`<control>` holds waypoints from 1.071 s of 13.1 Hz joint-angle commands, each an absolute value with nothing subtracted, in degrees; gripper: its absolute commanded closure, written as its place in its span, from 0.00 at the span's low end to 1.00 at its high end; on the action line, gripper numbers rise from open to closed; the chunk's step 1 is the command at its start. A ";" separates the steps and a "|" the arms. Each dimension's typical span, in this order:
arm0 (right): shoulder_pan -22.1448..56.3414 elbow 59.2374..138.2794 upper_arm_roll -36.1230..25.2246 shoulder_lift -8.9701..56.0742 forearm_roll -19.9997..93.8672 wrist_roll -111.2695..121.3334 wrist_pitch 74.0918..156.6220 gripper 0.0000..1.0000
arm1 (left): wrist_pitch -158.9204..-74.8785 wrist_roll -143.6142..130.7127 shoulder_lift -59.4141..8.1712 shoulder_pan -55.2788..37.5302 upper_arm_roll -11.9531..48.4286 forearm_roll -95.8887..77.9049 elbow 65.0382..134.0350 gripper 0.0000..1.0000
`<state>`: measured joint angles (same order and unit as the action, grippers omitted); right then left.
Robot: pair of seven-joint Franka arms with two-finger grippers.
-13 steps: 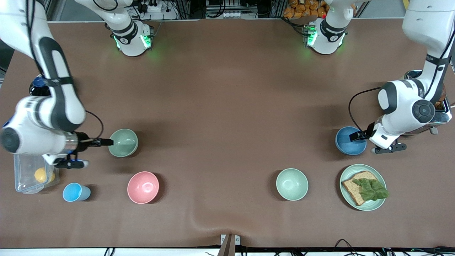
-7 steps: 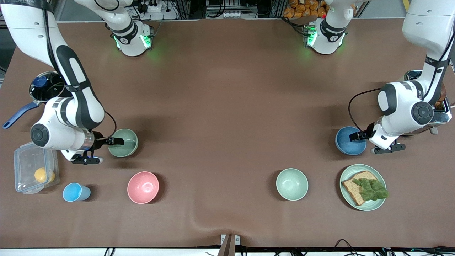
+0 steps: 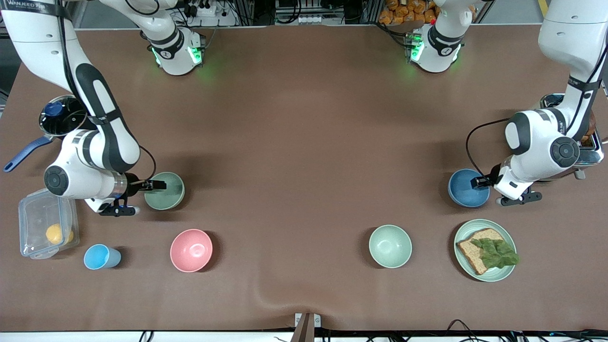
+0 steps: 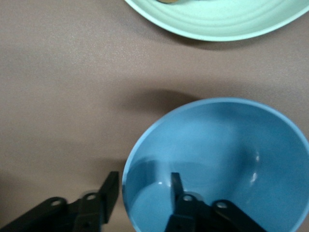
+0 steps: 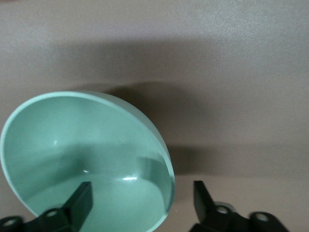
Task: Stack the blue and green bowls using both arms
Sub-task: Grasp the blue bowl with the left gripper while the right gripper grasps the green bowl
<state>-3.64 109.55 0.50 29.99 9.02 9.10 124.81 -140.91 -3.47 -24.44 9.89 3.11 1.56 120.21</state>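
The blue bowl [image 3: 463, 192] stands upright on the table at the left arm's end, with my left gripper [image 3: 477, 182] low over its edge. In the left wrist view the left gripper [image 4: 145, 178] straddles the rim of the blue bowl [image 4: 227, 154]: one finger is inside, the other outside with a small gap to the wall. The green bowl [image 3: 171, 192] stands at the right arm's end. My right gripper [image 3: 156, 185] reaches over its edge. In the right wrist view the right gripper [image 5: 141, 186] is open wide astride the rim of the green bowl [image 5: 72, 140].
A pale mint bowl [image 3: 390, 246] and a green plate [image 3: 509, 237] with bread lie nearer the front camera than the blue bowl. A pink bowl [image 3: 191, 250], a light-blue cup [image 3: 100, 257], a clear box [image 3: 45, 228] and a pot [image 3: 61, 118] surround the green bowl. A metal appliance [image 3: 591, 147] stands beside the left arm.
My right arm swung in so its gripper now reaches over the green bowl's rim. My left gripper's fingers have narrowed around the blue bowl's rim. Neither bowl has moved.
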 commanded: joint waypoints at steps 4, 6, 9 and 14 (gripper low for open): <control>-4.39 111.71 0.88 29.62 15.55 12.74 126.21 1.00 | -138.35 -1.23 -22.77 9.93 3.69 2.72 118.31 1.00; -4.31 111.97 0.88 29.18 15.82 12.74 126.21 1.00 | -133.80 -1.23 -22.59 9.67 4.48 2.72 114.89 1.00; -3.26 112.50 0.97 26.38 17.39 11.69 123.85 1.00 | -121.51 -2.02 -22.85 8.62 6.59 2.64 106.64 1.00; 6.03 112.76 0.97 21.19 19.86 -6.35 120.15 1.00 | -111.45 -11.83 -22.94 2.83 6.68 0.70 97.75 1.00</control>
